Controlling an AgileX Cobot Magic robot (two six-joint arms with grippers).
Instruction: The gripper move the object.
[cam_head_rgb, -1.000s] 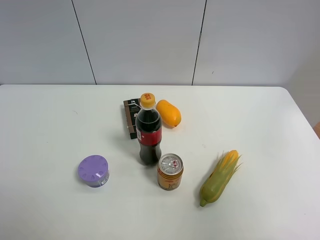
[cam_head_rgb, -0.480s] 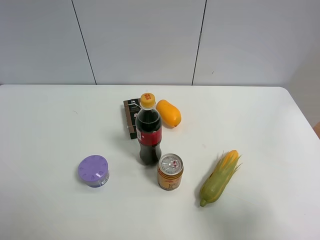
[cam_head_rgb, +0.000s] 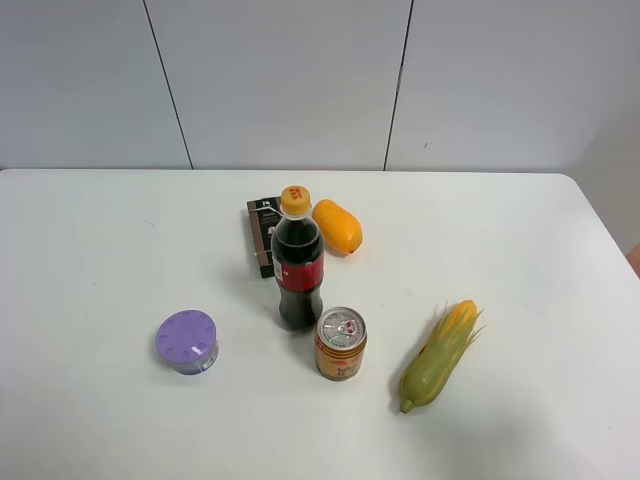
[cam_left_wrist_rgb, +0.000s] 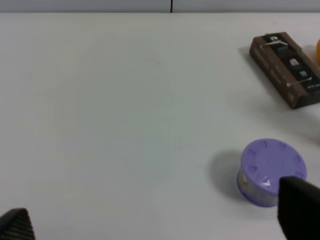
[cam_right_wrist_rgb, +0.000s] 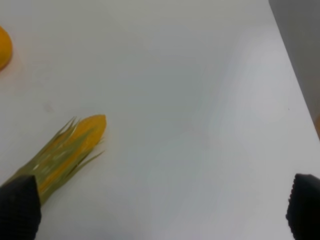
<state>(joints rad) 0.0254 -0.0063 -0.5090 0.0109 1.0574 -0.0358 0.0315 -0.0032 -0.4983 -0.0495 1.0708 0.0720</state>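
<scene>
Your left gripper hangs wide open and empty; the purple container stands well below the fingertips, off-centre. Close from here and you'll catch only air.

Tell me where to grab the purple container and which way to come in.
Grip the purple container across its round side wall, below the slotted lid, coming straight down. It sits upright and squat, with bare table around it; the can stands well apart. The left gripper, open, looks nearest.
</scene>
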